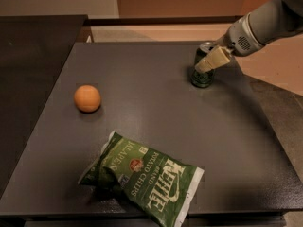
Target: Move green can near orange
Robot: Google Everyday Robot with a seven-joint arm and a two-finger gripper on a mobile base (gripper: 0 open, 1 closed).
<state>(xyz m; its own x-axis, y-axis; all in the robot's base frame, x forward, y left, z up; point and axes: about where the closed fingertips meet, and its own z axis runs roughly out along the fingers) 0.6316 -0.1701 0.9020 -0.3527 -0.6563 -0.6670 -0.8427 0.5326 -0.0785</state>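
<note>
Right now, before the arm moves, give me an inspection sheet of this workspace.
Surface: dark grey flat tabletop, matte.
Job's things: small dark green metal can upright at the far right; round smooth orange fruit at the left, well apart from it.
Clutter: flat green Kettle chip bag lying at the near edge.
Gripper: pale gripper at the can's upper part, reaching in from the right.
Cables: nothing seen.
Surroundings: dark counter to the left; pale floor beyond.
</note>
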